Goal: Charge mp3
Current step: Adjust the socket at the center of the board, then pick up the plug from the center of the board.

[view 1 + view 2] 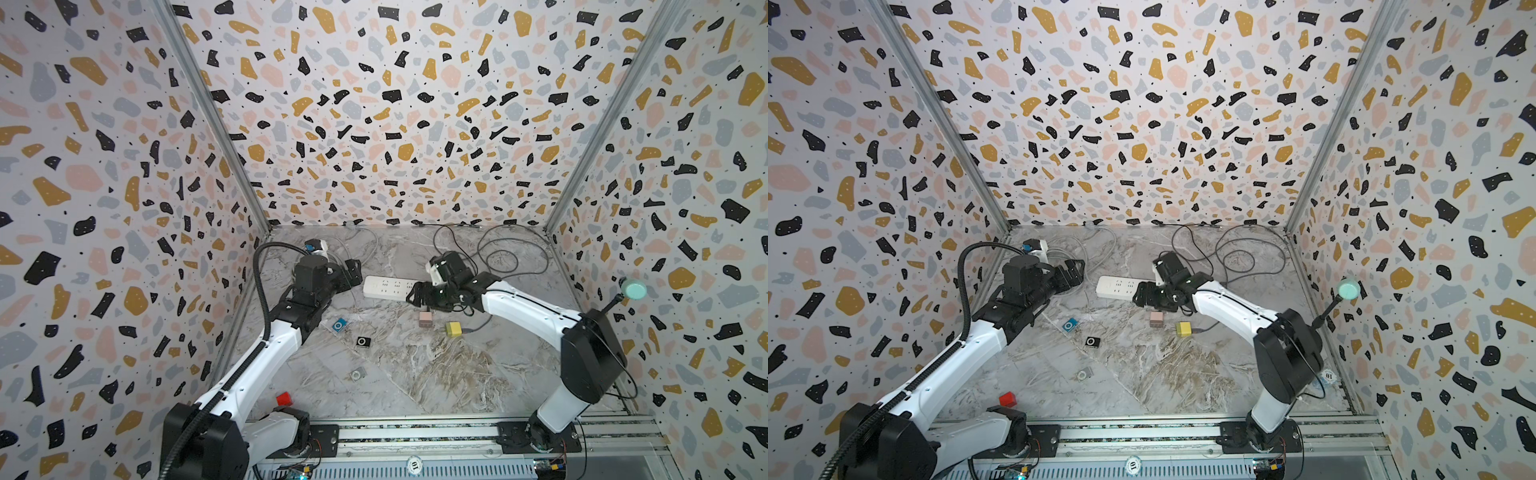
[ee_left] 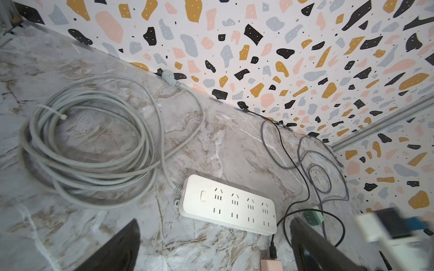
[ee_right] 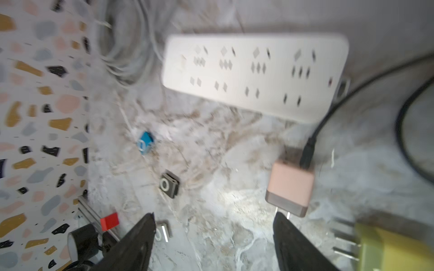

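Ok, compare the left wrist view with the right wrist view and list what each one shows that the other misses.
Only the left wrist view: the green charger, lying among dark cables.

Only the right wrist view: the blue mp3, black mp3, silver mp3, red block and yellow charger.

Both: the white power strip, the pink charger with a black cable plugged in, and the coiled grey cable.

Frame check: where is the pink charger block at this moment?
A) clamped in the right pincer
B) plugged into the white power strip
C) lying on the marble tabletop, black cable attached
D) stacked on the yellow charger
C: the pink charger lies flat on the tabletop with its prongs bare and a black cable in it; the power strip has empty sockets, and the right pincer is open.
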### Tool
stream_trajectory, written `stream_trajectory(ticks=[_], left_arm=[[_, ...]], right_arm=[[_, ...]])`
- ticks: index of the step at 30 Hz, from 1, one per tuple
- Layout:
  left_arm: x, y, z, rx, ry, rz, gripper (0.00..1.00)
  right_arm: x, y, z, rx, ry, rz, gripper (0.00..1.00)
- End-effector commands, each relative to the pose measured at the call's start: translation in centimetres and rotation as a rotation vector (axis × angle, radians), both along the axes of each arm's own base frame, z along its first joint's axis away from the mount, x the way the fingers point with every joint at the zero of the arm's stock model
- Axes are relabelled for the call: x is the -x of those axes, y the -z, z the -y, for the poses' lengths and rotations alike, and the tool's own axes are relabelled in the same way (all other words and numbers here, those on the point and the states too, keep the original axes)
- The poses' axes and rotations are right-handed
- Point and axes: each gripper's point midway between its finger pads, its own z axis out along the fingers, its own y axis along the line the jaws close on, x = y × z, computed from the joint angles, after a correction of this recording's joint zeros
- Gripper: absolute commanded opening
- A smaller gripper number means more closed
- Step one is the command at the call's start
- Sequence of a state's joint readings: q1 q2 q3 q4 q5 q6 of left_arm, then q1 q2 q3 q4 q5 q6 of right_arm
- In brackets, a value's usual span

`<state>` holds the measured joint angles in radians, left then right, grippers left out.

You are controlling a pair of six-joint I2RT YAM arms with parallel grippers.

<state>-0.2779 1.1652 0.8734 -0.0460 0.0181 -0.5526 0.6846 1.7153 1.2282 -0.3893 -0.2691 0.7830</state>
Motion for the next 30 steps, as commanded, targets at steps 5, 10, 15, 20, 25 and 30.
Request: stream_trajectory(ticks=[5,10,15,20,25,30], left_arm=[[0.4,-1.5,0.8,-0.004,0.057,0.053,1.00],[1.7,-0.5,0.3,-0.022,0.055,0.034,1.00],[2.8,0.4,0.1,-0.022,0.060,0.018,1.00],[3.5,0.2,-0.3,-0.032,0.055,0.026,1.00],[4.3,-0.3,0.8,0.020,0.105,0.049,1.00],[6.0,-2.3,4.9,0.077,0.232,0.178,1.00]], right_arm=[[0.7,4.2,1.4,0.143,0.078,-0.124,0.78],[-0.1,5.0,2.2,0.203,0.095,-0.101,0.77],[-1.2,6.8,2.0,0.247,0.084,-0.107,0.70],[-1.5,7.3,2.3,0.306,0.084,-0.093,0.62],[-1.4,6.7,3.1,0.318,0.112,-0.069,0.49],[-2.5,-1.3,1.1,0.145,0.133,0.125,0.28]])
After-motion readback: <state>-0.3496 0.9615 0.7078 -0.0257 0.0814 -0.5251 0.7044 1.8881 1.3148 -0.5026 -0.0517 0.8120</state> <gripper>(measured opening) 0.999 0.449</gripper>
